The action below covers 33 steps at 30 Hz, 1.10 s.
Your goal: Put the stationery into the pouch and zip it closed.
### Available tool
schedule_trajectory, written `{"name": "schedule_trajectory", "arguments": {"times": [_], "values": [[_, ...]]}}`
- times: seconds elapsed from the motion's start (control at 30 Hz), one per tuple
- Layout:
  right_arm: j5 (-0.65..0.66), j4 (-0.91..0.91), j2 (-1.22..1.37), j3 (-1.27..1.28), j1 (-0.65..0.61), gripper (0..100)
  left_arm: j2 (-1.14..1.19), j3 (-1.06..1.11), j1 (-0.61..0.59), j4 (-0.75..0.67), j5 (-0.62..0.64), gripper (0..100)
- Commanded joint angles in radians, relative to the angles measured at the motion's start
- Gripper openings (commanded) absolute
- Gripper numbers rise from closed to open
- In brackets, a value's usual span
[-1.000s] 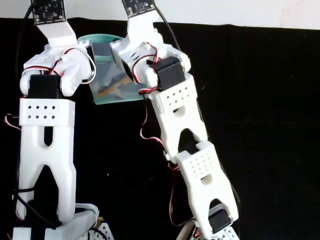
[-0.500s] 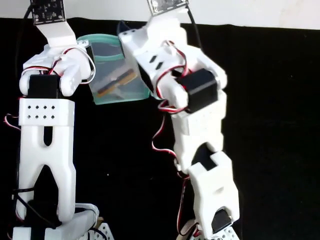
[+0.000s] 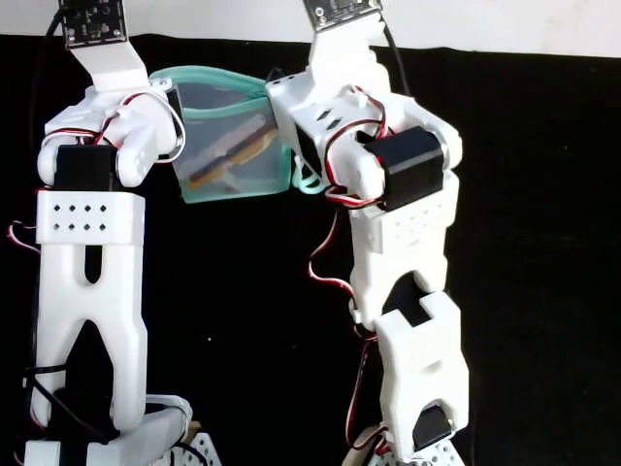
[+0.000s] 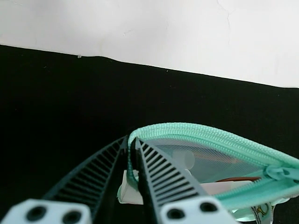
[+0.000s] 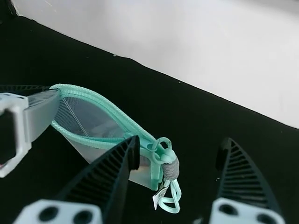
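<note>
Where the black table [image 3: 524,194] meets the white wall [image 3: 485,24] at its far edge, my work sits just short of that line. A broad stretch of dark surface lies out beyond my right arm [image 3: 408,243]. I have two arms, that one and my left arm [image 3: 87,252], with one mint pouch [image 3: 243,183] slung between them near the far edge. My left gripper [image 4: 131,142] is pinched tight on the pouch's zip end. My right gripper [image 5: 181,140] stands spread wide, gripping nothing, the zipper pull [image 5: 162,150] just inside one finger. Through the mesh I count at least two pieces of stationery: a brown-and-yellow stick [image 3: 233,150] and a white piece [image 4: 182,158]. Since a second ago my right arm has swung rightward off the pouch, which now shows more fully; my left arm has held.
</note>
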Motion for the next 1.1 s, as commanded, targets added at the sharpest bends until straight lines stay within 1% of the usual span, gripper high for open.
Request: {"name": "schedule_trajectory", "arguments": {"times": [0.0,0.13,0.27,0.4,0.53,0.67,0.93,1.07], "values": [[0.017,0.012,-0.062,0.018,0.007,26.3,0.042,0.010,0.005,0.000,0.006,1],[0.017,0.012,-0.156,0.113,-0.021,26.2,0.042,0.010,0.005,0.000,0.006,1],[0.020,0.010,-0.277,0.344,-0.050,26.2,0.042,0.010,0.005,0.000,0.006,1],[0.028,0.007,-0.349,0.562,-0.044,26.2,0.042,0.010,0.005,0.000,0.006,1],[0.100,0.007,-0.364,0.697,-0.044,25.3,0.042,0.012,0.005,0.000,0.006,1],[0.158,0.007,-0.364,0.754,-0.042,19.3,0.042,0.012,0.005,0.000,0.006,1],[0.227,0.008,-0.366,0.765,-0.042,19.0,0.042,0.012,0.005,0.000,0.006,1],[0.229,0.010,-0.369,0.792,-0.048,18.9,0.042,0.012,0.005,0.000,0.006,1]]}}
